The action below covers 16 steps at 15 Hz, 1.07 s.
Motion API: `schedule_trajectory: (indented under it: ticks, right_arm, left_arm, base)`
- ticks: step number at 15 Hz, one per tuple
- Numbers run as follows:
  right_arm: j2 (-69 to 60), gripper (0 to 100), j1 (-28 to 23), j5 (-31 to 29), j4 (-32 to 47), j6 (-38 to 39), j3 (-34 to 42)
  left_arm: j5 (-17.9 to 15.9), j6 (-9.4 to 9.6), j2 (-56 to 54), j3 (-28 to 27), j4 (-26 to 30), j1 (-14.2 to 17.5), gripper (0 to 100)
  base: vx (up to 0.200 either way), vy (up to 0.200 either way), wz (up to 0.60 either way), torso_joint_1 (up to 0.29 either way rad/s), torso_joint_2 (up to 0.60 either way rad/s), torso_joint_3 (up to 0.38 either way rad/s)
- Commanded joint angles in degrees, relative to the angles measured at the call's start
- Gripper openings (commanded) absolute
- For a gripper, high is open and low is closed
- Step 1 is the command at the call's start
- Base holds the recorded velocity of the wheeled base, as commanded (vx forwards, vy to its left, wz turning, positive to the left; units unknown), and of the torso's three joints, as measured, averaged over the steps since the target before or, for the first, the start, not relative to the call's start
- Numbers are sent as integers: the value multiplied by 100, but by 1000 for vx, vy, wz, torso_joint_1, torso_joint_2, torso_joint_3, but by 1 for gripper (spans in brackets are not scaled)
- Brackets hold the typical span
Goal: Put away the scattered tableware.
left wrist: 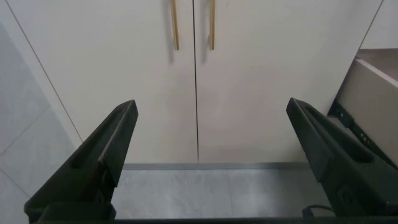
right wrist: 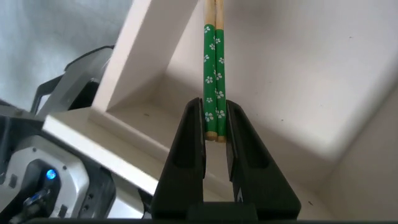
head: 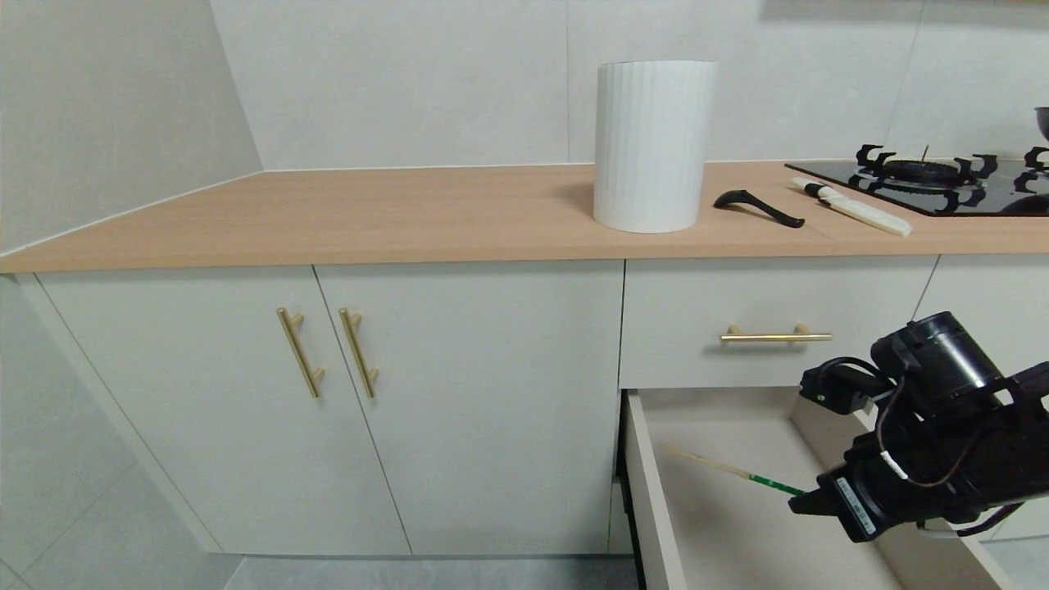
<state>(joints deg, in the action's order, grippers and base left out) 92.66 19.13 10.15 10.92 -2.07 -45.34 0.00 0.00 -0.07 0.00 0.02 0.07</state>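
R claw [right wrist: 214,118]: pressed tight on the chopsticks [right wrist: 214,62], pinching the green flower ends.
Chopsticks: 2 thin sticks side by side. The plain ends point down into the open drawer [head: 647,475]. Can't tell if the tips touch the bottom.
How they feel (my guess): v. light, stiff, smooth, so slippy. They may roll or cross if the pinch is loose.
Where to hold: both tog., near the thick end, as now.
L claw [left wrist: 211,109]: spread wide, nothing in it, low by the cupboard doors [left wrist: 249,74].
Counter [head: 369,217]: black scoop [head: 758,207] and pale knife [head: 852,207] lie just beside the white pot [head: 653,146], prob. next to put away.
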Motion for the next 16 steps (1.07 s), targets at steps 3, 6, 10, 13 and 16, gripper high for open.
schedule_trajectory:
  ticks: [3, 6, 10, 13, 16]
  right_arm:
    - [1246, 0, 65, -743, -916, 954, -72]
    - [1966, 0, 118, -796, -1611, 1174, -72]
    - [2529, 0, 197, -840, -2296, 1446, -28]
    - [3197, 0, 302, -884, -2841, 1737, -37]
    - [3636, 0, 443, -1182, -3105, 1807, -45]
  left_arm:
    - [0, 0, 7, 0, -2, 1, 100]
    - [0, 0, 7, 0, -2, 1, 100]
    - [0, 0, 7, 0, -2, 1, 100]
    - [0, 0, 7, 0, 6, 1, 100]
    - [0, 0, 7, 0, -2, 1, 100]
  base:
    - [0, 0, 0, 0, 0, 0]
    - [0, 0, 0, 0, 0, 0]
    - [0, 0, 0, 0, 0, 0]
    - [0, 0, 0, 0, 0, 0]
    - [0, 0, 0, 0, 0, 0]
